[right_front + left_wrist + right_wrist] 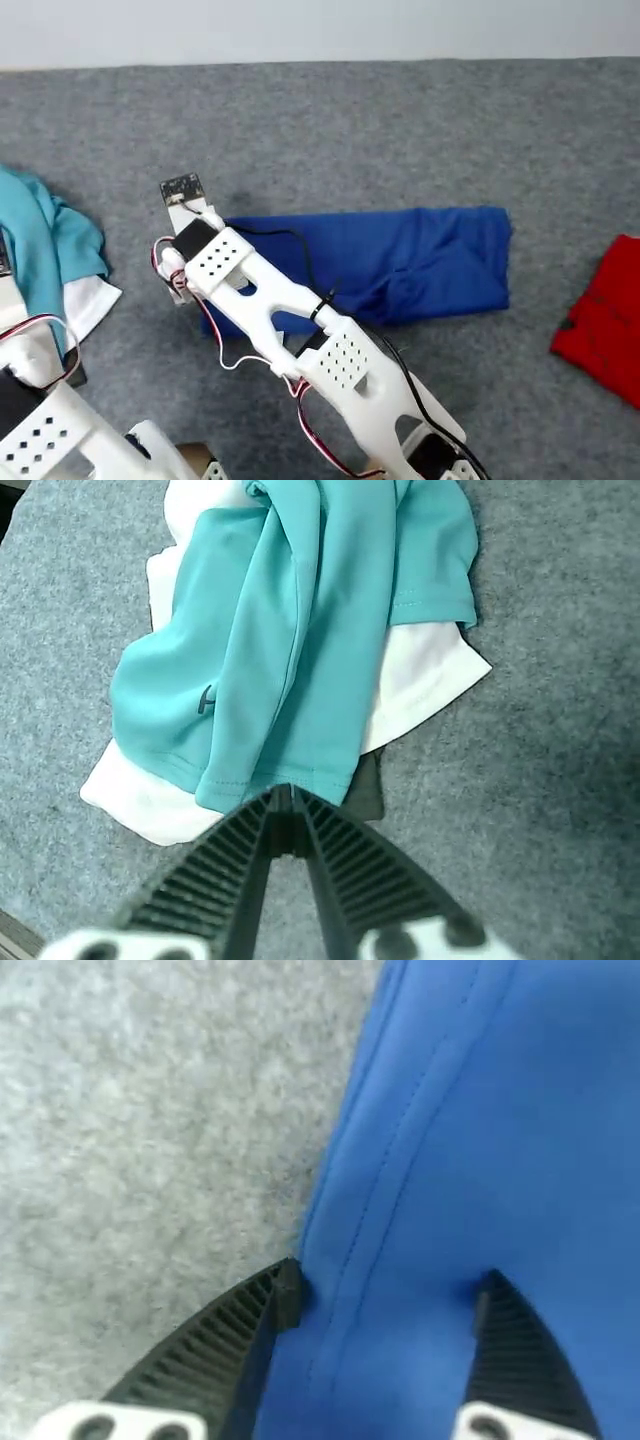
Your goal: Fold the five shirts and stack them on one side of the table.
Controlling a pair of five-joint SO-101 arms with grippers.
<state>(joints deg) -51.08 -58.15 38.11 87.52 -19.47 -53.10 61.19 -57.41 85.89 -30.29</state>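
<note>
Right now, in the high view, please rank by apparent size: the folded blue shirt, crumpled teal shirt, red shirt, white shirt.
1. folded blue shirt, clearly largest.
2-3. crumpled teal shirt and red shirt look alike; the frame edge cuts both.
4. white shirt, peeking from under the teal.

left gripper (pixel 292 818) with fingers together, right gripper (pixel 390 1295) with fingers apart

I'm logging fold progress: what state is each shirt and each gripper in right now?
blue shirt: folded into a long band, lying flat.
teal shirt: unfolded, crumpled on top of the white shirt.
white shirt: unfolded, mostly covered by the teal one.
red shirt: cut off by the view's edge, fold unclear.
left gripper: shut, empty, near the teal shirt's hem.
right gripper: open, astride the blue shirt's edge.
</note>
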